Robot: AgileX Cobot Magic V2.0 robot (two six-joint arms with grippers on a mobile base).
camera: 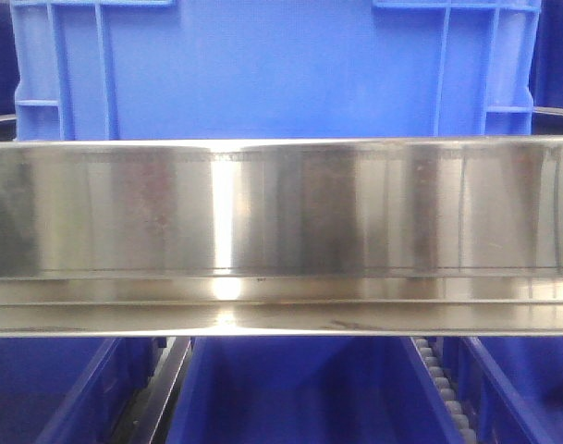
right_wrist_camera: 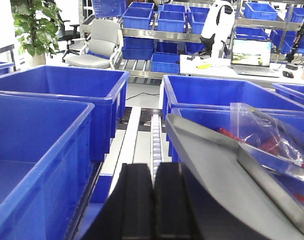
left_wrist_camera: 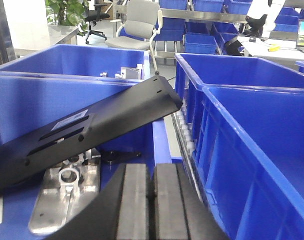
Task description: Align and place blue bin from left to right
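The top of the front view is filled by the blue bin [camera: 272, 65], a big bright-blue crate seen side-on. It has a broad smooth wall with raised ribs near both corners. It stands behind a shiny steel rail [camera: 281, 231] that crosses the whole picture and hides the crate's bottom edge. Below the rail, lower bins [camera: 290, 398] sit side by side, with a roller track [camera: 445, 384] between two of them.

From the left wrist, the left gripper [left_wrist_camera: 152, 175] shows at the bottom edge. Its two dark fingers are pressed together with nothing between them. Just beyond, a flat black panel [left_wrist_camera: 92, 130] lies tilted, rising to the right, above silver metal parts [left_wrist_camera: 67, 195] in a blue container. Open crates [left_wrist_camera: 251, 130] stand to the right.

From the right wrist, the right gripper [right_wrist_camera: 152, 175] also has its fingers closed together, holding nothing. A row of white rollers [right_wrist_camera: 155, 135] runs ahead of it. Deep blue tubs [right_wrist_camera: 57, 100] stand on the left. On the right is a grey tray [right_wrist_camera: 216, 165] beside a clear plastic bag [right_wrist_camera: 261, 130] of red items. An office chair [right_wrist_camera: 94, 47] and a potted plant [right_wrist_camera: 32, 25] are far behind.

Which container in the wrist views matches the front crate cannot be told.
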